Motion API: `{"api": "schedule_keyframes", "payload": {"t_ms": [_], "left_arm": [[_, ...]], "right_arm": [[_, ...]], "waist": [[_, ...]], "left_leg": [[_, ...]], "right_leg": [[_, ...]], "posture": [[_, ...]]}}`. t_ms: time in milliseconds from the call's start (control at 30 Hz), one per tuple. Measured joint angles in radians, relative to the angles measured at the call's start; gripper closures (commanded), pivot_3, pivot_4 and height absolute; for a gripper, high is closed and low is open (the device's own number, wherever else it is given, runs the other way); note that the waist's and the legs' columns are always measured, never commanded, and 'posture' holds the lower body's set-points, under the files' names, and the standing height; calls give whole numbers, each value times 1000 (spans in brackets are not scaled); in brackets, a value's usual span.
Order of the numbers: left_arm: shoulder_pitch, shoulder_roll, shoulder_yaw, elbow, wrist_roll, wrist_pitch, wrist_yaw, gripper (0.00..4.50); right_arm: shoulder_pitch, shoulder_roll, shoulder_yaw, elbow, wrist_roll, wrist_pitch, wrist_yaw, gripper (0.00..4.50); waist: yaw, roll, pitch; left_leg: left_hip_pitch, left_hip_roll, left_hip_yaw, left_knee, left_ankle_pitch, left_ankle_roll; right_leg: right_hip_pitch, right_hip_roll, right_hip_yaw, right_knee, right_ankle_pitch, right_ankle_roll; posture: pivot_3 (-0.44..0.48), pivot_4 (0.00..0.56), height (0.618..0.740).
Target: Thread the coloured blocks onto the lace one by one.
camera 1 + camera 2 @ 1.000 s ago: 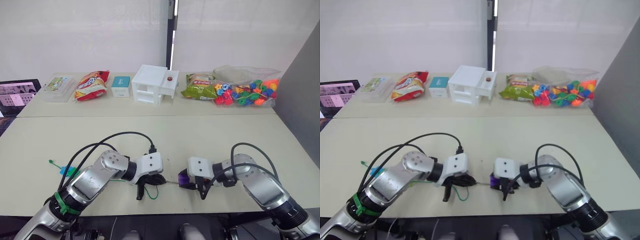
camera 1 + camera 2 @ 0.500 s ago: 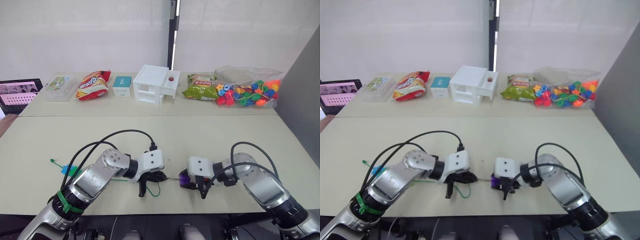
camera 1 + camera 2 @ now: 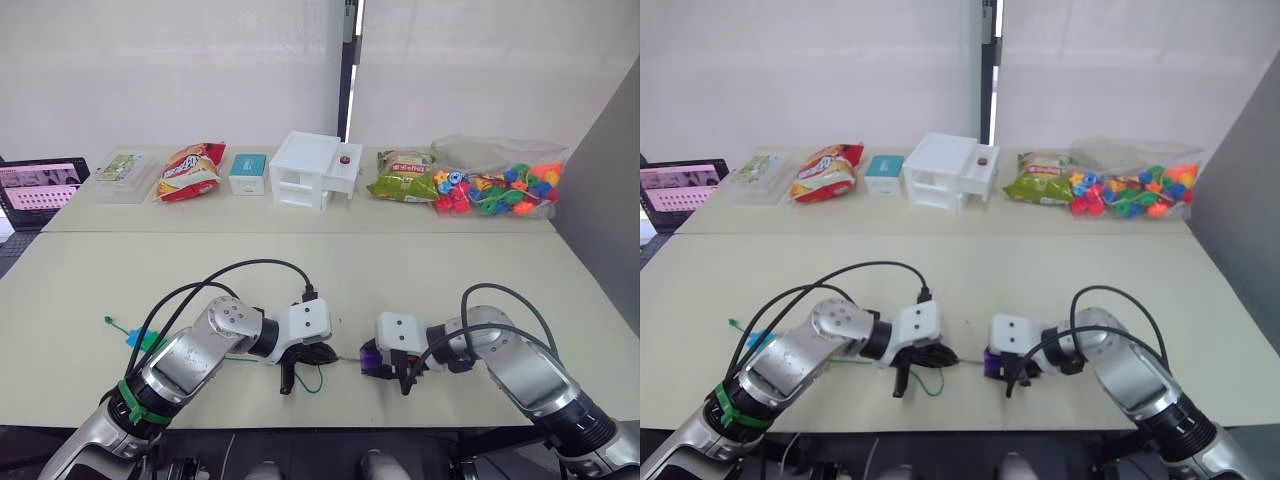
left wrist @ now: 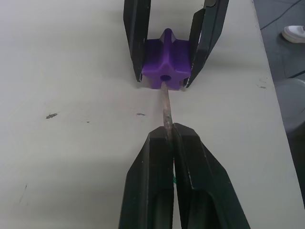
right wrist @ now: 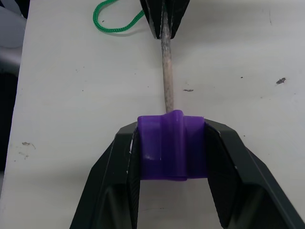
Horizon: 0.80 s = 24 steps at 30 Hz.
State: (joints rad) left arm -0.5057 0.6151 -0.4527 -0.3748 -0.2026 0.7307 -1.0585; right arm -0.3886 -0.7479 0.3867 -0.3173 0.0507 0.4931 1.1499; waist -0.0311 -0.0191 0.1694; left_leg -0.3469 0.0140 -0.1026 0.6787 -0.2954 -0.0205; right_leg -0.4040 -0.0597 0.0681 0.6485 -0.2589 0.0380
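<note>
Lining the far edge of the table (image 3: 420, 270), upper frame: a clear box (image 3: 122, 168), a snack bag (image 3: 188, 170), a teal box (image 3: 247, 173), a white drawer unit (image 3: 315, 170), a green packet (image 3: 401, 175) and a clear bag (image 3: 497, 178) holding multicoloured beads. Lower centre, the right gripper (image 5: 172, 145) pinches a purple block (image 5: 172, 145); the left gripper (image 4: 169, 133) pinches the lace (image 5: 167, 76), its tip at the block's hole.

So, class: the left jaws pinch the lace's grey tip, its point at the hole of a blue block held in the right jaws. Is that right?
Not quite: the block is purple, not blue, as the left wrist view shows. The rest stands: the left gripper pinches the lace's grey tip, its point at the block's hole, held by the right gripper.
</note>
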Motion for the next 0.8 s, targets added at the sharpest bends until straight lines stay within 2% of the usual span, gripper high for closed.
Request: {"api": "schedule_keyframes", "payload": {"t_ms": [133, 333, 800], "left_arm": [[0, 3, 1, -1, -2, 14, 1, 4500], [17, 55, 19, -12, -27, 0, -16, 4500], [0, 6, -6, 11, -8, -8, -3, 4500]], "right_arm": [[-1, 1, 6, -6, 0, 0, -6, 3123], [-2, -1, 9, -7, 0, 0, -11, 3123], [-2, -17, 8, -13, 0, 5, -4, 3123]], "waist": [[-1, 0, 0], [-5, 0, 0], [6, 0, 0]], "left_leg": [[0, 0, 0, -1, 0, 0], [0, 0, 0, -1, 0, 0], [0, 0, 0, -1, 0, 0]], "right_leg": [[-1, 0, 0, 0, 0, 0], [-1, 0, 0, 0, 0, 0], [0, 0, 0, -1, 0, 0]], "posture": [[0, 150, 740], [0, 150, 740], [0, 150, 740]]}}
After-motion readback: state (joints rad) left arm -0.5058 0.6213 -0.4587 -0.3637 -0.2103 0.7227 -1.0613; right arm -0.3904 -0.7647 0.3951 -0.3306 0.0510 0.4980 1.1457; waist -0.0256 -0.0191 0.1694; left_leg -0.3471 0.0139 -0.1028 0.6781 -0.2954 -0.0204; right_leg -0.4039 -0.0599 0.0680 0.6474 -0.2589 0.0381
